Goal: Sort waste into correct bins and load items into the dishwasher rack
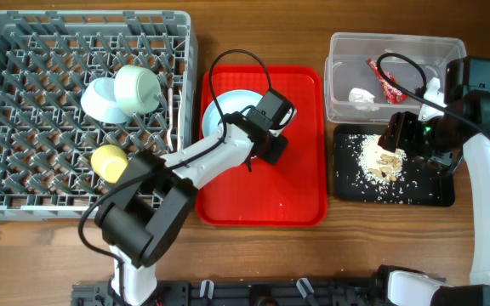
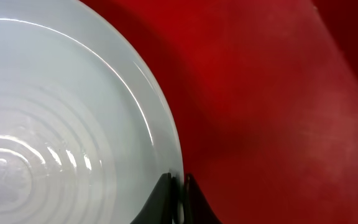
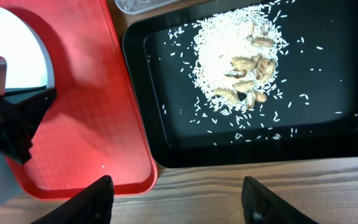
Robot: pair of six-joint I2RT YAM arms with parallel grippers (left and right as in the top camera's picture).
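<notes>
The left gripper (image 2: pixel 178 199) is closed on the right rim of the round white plate (image 2: pixel 55 124), which lies on the red serving tray (image 2: pixel 278 93) at the table's centre. The right gripper (image 3: pixel 182 202) hangs empty, fingers spread wide, above the black tray (image 3: pixel 328 130) on the right, which holds beige food scraps (image 3: pixel 229 56). The red wrapper (image 1: pixel 384 81) and the napkin (image 1: pixel 362 98) lie in the clear tub (image 1: pixel 395 36) just beyond.

Overhead: looks straight down from high above, taking in the large square grey plastic rack (image 1: pixel 24 170), the flat red plastic serving tray (image 1: pixel 262 191) and the shallow black rectangular tray (image 1: pixel 428 191).
Left wrist: very close, facing down on the round white plate (image 2: pixel 61 112) rim over the red tray.
Right wrist: higher, facing down on the black tray and the red tray's corner.
Shared: the red tray and the plate show in all three.
</notes>
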